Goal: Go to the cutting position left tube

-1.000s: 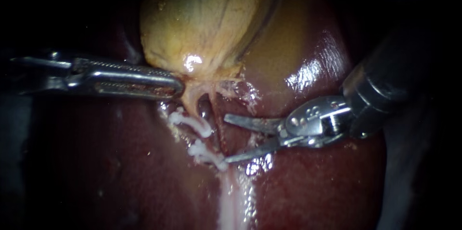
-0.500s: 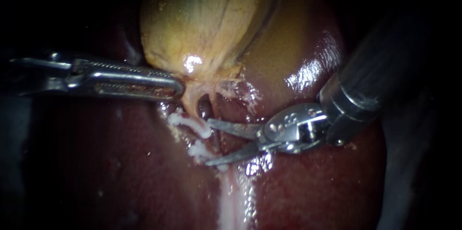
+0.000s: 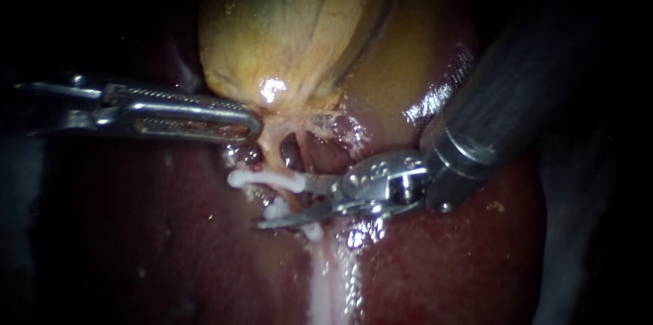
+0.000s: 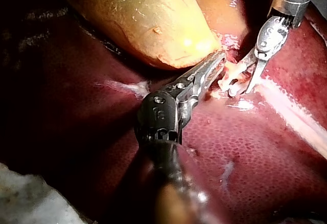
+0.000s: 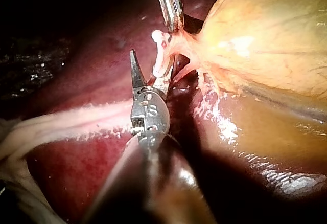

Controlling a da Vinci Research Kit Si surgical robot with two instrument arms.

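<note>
Right instrument (image 3: 282, 201): coming in from the right of the frame, its two thin blades are standing apart and gripping nothing, reaching round the left tube (image 3: 271, 151) just below centre.
Left instrument (image 3: 253, 124): lying level from the left edge, its jaws are clamping the neck of the gallbladder (image 3: 286, 32).
Left tube: running down from that neck at mid-frame, carrying an upper clip (image 3: 262, 179) and a lower clip (image 3: 292, 219). The open blades are sitting about the stretch between the two clips.
Liver (image 3: 170, 250): lying dark red under everything.
Step in hand: the approach is looking almost complete, with the blades placed at the cutting spot and not closing.
Next move: this is probably calling for a small correction, so that only tube lies between the blades. The lower blade is seemingly crossing the lower clip, though depth is hard to judge.
</note>
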